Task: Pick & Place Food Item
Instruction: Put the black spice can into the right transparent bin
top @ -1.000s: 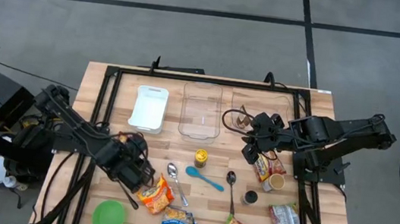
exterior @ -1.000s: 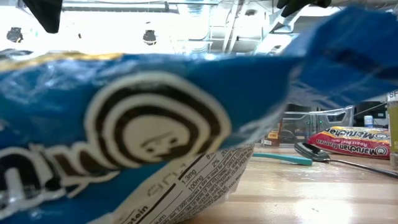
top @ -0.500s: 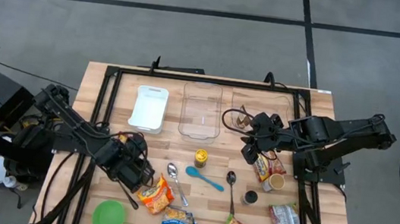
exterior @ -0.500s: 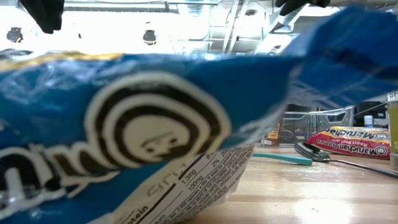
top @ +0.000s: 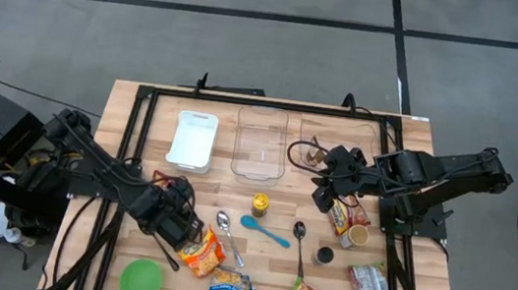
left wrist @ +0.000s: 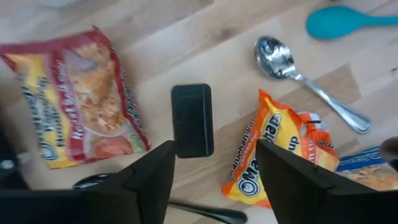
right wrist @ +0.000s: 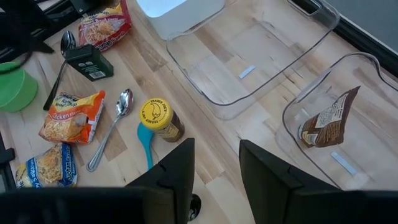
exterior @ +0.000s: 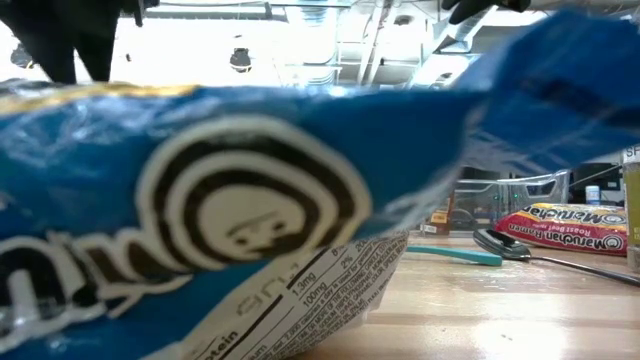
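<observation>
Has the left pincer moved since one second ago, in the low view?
Yes. In the low view the left pincer now reaches farther down toward the blue packet, which has stayed in place. Its fingers have also opened.

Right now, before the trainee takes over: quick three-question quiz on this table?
1. True or false: the brown packet lies inside a clear container.
2. The jar beside the teal spoon has a lid that is: A yellow, B red, C white.
3. Fill in: the bowl near the table's front edge is ____.

Key: 1 true; 2 A; 3 green.
</observation>
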Available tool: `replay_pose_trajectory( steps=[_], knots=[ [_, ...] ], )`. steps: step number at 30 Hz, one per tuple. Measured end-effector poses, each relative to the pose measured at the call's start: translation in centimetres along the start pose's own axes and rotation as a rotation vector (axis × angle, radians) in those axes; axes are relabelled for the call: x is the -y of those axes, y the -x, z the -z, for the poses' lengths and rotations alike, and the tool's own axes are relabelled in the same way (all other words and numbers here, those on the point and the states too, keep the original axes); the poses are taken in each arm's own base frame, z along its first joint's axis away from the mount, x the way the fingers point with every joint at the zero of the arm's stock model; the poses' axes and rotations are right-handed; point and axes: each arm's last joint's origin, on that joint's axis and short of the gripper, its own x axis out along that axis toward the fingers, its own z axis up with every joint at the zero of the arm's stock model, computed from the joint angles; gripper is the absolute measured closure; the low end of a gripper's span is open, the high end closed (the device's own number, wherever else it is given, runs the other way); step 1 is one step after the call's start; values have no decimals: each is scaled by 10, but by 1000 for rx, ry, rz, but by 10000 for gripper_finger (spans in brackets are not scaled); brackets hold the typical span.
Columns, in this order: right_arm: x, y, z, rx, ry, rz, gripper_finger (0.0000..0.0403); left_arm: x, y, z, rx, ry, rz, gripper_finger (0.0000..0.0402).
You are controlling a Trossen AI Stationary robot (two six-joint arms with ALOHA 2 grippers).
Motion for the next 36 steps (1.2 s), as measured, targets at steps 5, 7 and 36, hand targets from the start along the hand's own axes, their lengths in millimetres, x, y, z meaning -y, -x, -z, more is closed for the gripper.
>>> replay_pose_trajectory(
  steps=[5, 7, 36],
  knots=[
    [0, 0, 0, 3, -3, -4, 282, -7, -15, 4, -9, 3, -37, 170],
    [-1, 0, -1, 5, -4, -6, 282, -9, -18, 5, -12, 1, -51, 167],
    [-1, 0, -1, 9, -7, -11, 282, -19, -62, 26, 43, 37, 51, 161]
  ],
)
